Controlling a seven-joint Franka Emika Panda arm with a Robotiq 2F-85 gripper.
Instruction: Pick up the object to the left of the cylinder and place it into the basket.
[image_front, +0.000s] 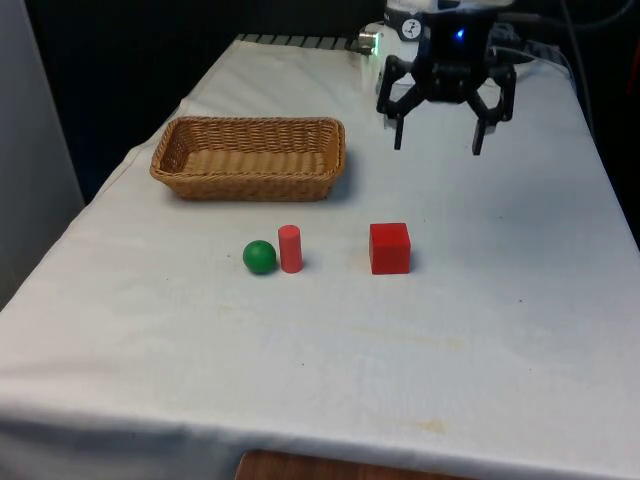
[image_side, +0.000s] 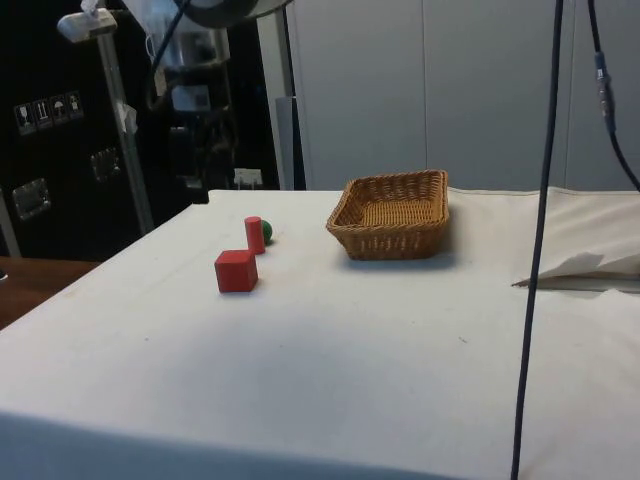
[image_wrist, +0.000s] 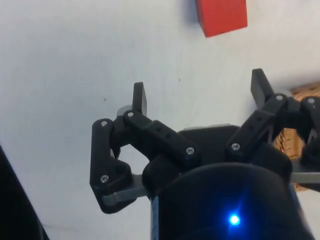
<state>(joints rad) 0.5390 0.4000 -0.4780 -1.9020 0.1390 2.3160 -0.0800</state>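
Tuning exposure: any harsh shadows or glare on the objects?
Front view: soft, short shadows beside the red cube, red cylinder and green ball; no glare. Side view: a soft shadow under the basket. Wrist view: the open gripper reads dark against bright cloth.

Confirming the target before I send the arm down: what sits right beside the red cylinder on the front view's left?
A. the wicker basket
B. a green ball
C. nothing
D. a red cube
B: the green ball sits against the red cylinder on that side.

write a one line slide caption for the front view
Open gripper hovers above the table behind a red cube, with green ball, red cylinder and wicker basket untouched.
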